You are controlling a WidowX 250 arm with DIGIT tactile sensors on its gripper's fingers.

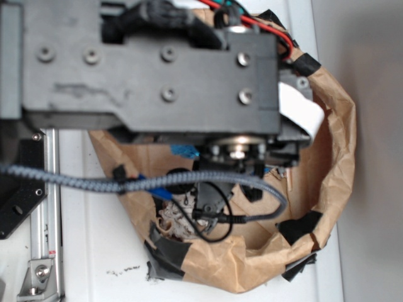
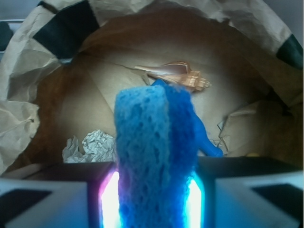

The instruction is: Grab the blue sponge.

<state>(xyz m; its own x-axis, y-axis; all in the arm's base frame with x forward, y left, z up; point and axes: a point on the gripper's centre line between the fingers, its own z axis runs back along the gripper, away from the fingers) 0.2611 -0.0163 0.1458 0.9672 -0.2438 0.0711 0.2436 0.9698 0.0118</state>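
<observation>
In the wrist view the gripper (image 2: 154,199) is clamped on the blue sponge (image 2: 154,156), which stands on end between the two glowing pads (image 2: 108,202) and fills the middle of the frame, its porous face toward the camera. Just behind the sponge, a smooth darker blue handle-like object shows at its right edge. To the lower left lies a crumpled paper wad (image 2: 92,146), and farther back a brown shell (image 2: 178,76) rests on the floor of the paper bag (image 2: 42,90). The exterior view shows none of this grip: the arm (image 1: 151,63) and cables cover the bag's (image 1: 334,151) mouth, leaving only scraps of blue visible.
</observation>
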